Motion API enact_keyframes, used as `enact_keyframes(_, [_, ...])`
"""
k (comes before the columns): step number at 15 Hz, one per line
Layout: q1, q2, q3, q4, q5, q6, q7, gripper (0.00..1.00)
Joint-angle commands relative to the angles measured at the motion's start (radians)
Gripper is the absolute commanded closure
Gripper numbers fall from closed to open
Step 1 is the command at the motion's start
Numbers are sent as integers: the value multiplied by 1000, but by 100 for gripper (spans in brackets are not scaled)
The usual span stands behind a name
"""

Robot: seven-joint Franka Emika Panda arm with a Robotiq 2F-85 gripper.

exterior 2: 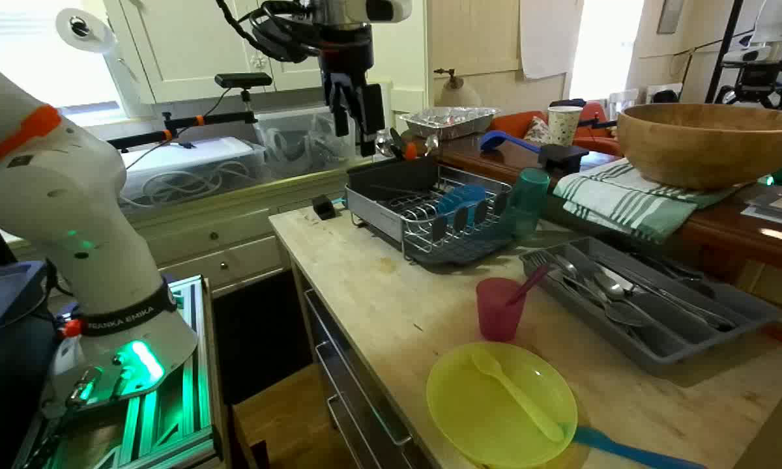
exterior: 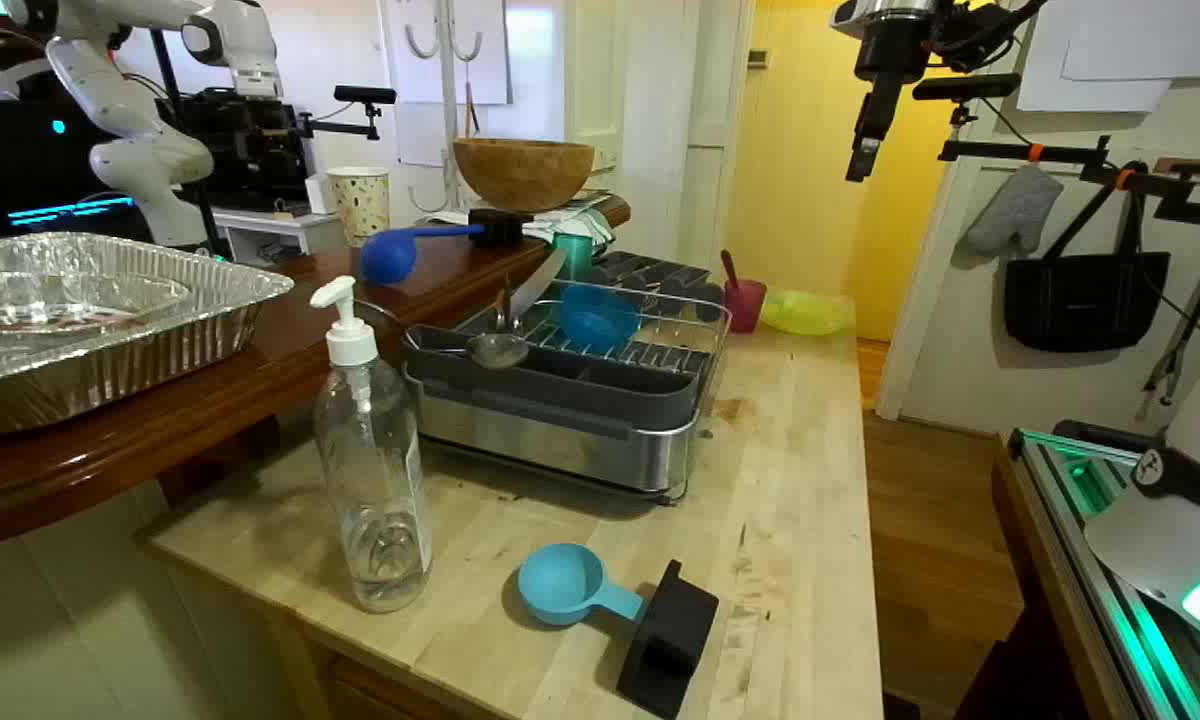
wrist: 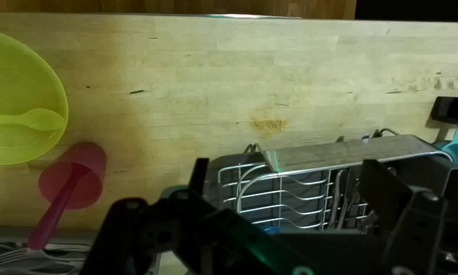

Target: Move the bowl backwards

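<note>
A plain handle-free turquoise bowl is not clearly in view. The nearest match in colour is a small round turquoise scoop (exterior: 560,583) on the table, with its handle in a black block (exterior: 668,640); it also shows at the right edge of the wrist view (wrist: 457,148). A translucent blue bowl stands tilted in the dish rack in both exterior views (exterior: 597,318) (exterior 2: 461,200); only a sliver shows in the wrist view (wrist: 273,229). My gripper (exterior 2: 355,140) is open and empty, high above the table. In the wrist view its spread fingers (wrist: 286,164) frame the rack.
The dish rack (exterior: 550,445) stands mid-table. A pump bottle (exterior: 375,500) stands beside it. A pink cup (exterior 2: 500,309), yellow plate (exterior 2: 456,417) and cutlery tray (exterior 2: 665,352) lie at the other end. A large wooden bowl (exterior 2: 710,146) sits on a towel on the brown counter.
</note>
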Motion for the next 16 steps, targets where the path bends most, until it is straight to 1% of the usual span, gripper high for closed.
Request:
enact_keyframes(1, [-26, 5, 22, 2, 12, -3, -11, 0])
enact_keyframes(6, [-26, 5, 22, 2, 12, -3, -11, 0])
enact_keyframes(9, [-33, 60, 63, 5, 57, 101, 133, 0])
enact_keyframes(10, [-20, 93, 64, 16, 108, 116, 166, 0])
enact_keyframes(13, [-21, 184, 129, 1, 185, 276, 329, 0])
enact_keyframes(16, [-23, 273, 194, 2, 195, 462, 454, 0])
